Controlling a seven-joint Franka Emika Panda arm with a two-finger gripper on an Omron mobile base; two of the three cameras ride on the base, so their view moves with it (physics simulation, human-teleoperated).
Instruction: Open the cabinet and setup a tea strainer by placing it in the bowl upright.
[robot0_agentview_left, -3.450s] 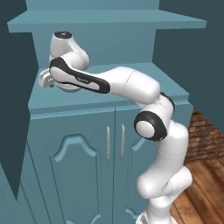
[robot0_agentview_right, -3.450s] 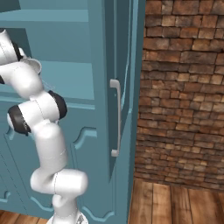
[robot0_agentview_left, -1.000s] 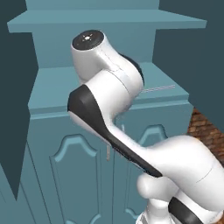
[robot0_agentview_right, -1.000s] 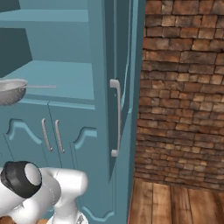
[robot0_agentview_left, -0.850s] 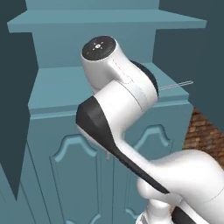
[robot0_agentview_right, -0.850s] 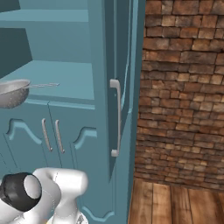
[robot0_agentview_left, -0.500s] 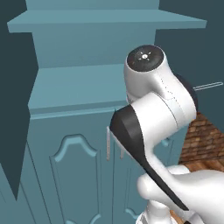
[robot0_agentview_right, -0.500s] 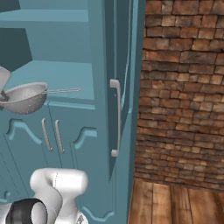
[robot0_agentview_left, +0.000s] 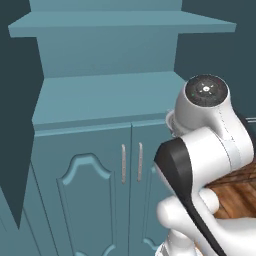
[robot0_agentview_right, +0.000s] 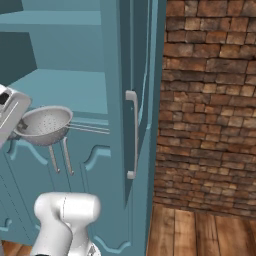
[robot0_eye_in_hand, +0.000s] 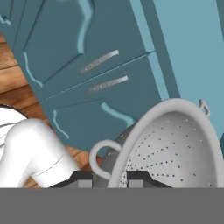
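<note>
1. Brick wall (robot0_agentview_right: 210, 105) stands beside the tall teal cabinet (robot0_agentview_right: 125, 75), whose door hangs open.
2. Gripper (robot0_eye_in_hand: 110, 177) pinches the round grey mesh tea strainer (robot0_agentview_right: 44, 124) by its rim, carrying it clear of the shelf, probably toward a bowl.

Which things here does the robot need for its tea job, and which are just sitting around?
For the job:
- tea strainer, held shut in the end effector
- cabinet, tall door open, shelf showing

Just around:
- lower doors with short handles
- brick wall
- wooden floor
</note>
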